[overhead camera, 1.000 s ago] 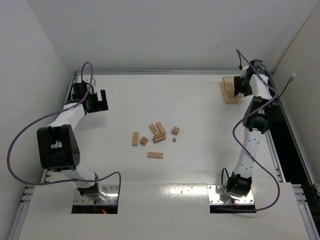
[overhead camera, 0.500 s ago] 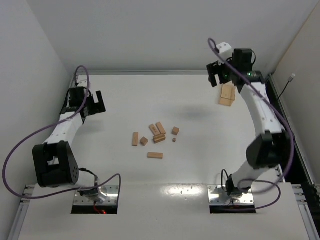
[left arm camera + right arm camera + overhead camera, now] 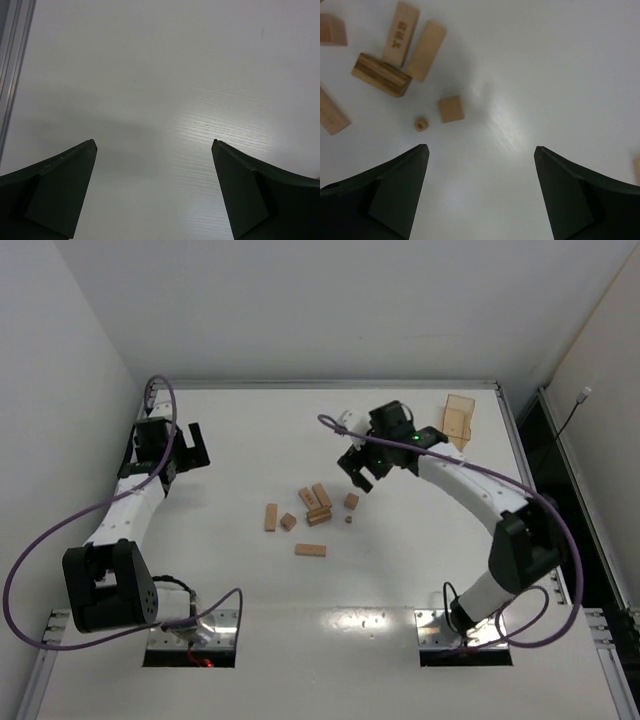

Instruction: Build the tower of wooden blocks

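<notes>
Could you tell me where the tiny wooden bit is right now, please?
In the top view the tiny wooden bit lies on the table near its middle, just nearer the arm bases than the small cube and right of the other blocks.

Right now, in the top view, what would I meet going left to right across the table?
In order: left gripper → lone bar → small cube → cluster of bars → right gripper → amber box.
</notes>
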Robot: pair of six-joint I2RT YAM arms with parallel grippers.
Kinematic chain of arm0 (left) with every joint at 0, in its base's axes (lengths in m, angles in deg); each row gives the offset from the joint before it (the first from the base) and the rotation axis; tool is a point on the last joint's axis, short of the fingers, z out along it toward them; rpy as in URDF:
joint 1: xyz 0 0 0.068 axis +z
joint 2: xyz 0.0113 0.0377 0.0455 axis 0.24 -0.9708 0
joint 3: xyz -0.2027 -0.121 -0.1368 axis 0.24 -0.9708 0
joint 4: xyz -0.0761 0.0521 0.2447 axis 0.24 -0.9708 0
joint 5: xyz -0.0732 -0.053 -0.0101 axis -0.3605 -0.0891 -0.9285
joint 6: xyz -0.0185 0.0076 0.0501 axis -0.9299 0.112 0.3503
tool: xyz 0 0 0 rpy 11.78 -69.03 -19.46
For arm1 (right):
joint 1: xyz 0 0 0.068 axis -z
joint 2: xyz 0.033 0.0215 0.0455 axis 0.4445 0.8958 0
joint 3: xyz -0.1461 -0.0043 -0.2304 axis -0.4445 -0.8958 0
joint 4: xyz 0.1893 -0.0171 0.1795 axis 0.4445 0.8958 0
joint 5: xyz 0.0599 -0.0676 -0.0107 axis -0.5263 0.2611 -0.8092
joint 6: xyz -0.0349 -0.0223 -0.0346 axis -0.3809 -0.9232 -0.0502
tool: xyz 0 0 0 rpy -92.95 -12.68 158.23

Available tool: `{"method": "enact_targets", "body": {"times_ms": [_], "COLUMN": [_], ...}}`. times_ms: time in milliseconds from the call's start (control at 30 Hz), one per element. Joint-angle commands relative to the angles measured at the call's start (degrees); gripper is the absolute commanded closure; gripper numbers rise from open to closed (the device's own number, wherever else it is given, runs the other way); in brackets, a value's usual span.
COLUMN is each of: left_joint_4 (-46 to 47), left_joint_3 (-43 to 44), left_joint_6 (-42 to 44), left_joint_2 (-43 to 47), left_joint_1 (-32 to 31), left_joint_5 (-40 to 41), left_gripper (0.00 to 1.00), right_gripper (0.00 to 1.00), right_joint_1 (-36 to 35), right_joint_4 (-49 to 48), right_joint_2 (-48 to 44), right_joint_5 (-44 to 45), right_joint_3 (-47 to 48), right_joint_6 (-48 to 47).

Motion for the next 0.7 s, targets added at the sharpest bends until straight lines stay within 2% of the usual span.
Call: {"method": "enact_targets", "body": {"times_ms": [0,133,200,267,333,500,667], "left_joint_4": [1.7,1.7,1.7,1.7,1.7,1.7,1.7], "left_joint_3": [-1.0,-1.0,-1.0,-1.0,-1.0,-1.0,-1.0], "left_joint_6": [0.1,0.6,0.6,1.2,1.2,1.8,1.8], "left_joint_2": [3.0,3.0,3.0,3.0,3.0,1.9,1.4], "left_joint_1": [-0.4,-0.4,-0.4,-0.4,-0.4,-0.4,-0.4], "left_joint_5": [1.5,2.0,2.0,2.5,3.1,3.7,3.7], "left_gripper": [0.00,0.00,0.00,0.00,0.00,0.00,0.00], "right_gripper": [0.14,0.14,0.13,0.11,0.00,0.00,0.00], "right_joint_1": [-3.0,-4.2,-6.0,-7.1,-8.4,-10.2,-13.7], "right_joint_4": [-1.8,1.4,-0.8,-2.5,-2.5,-0.1,-0.9], "right_joint_2": [3.9,13.5,15.9,17.0,19.6,24.2,25.3], "right_joint_5": [0.3,-2.1,-2.1,-1.6,-1.6,-4.2,1.6], "right_joint_3": [3.2,11.0,11.6,12.1,13.9,17.8,17.2], "right_joint_6": [6.8,16.0,19.7,21.1,22.5,23.8,25.0]}}
